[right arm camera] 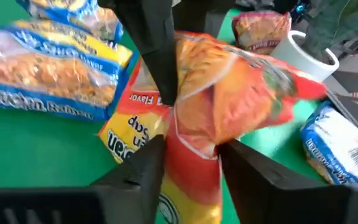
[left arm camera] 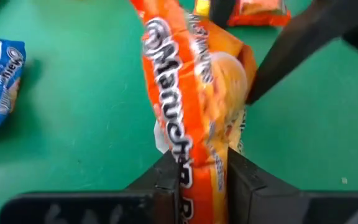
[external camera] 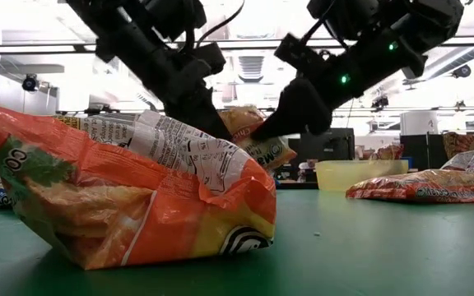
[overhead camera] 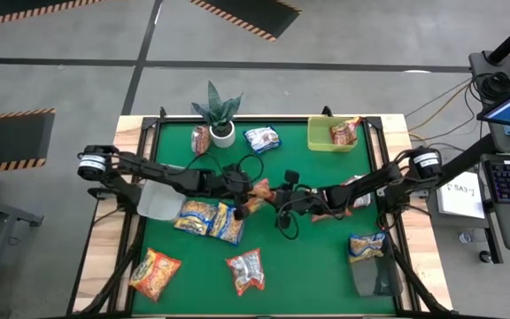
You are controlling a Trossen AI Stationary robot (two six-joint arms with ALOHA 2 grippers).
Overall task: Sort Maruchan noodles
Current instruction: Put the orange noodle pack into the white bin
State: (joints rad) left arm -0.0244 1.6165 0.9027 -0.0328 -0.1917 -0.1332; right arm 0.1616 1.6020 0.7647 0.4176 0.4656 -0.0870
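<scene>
Orange crinkly plastic is the centre of it all: 1 orange packet [overhead camera: 260, 194] is hanging above the middle of the green table [overhead camera: 317, 266], pinched between both arms at once. From the left, the left gripper [left arm camera: 202, 171] is clamping narrow on one end of that packet, fingers pressed tight into the wrapper. From the right, the right gripper [right arm camera: 190, 155] is straddling the other end, its jaws looking looser, partly parted around the plastic. This reads as a handover, so to do it well the left needs a firm bite before the right backs straight away, without twisting the wrapper.

Scanning left to right around them: an orange packet [overhead camera: 155, 272] near the front left corner, 2 yellow-and-blue packets [overhead camera: 209, 219] lying just under the left arm, a red-silver packet [overhead camera: 246, 270] in front, a potted plant [overhead camera: 220, 113] at the back with a blue-white packet [overhead camera: 262, 138] beside it, then the lime-green tray [overhead camera: 320, 137] holding 1 packet, and a yellow-and-blue packet [overhead camera: 366, 246] at front right. Those 2 under the left arm are sitting closest to any lowering path, I reckon.
</scene>
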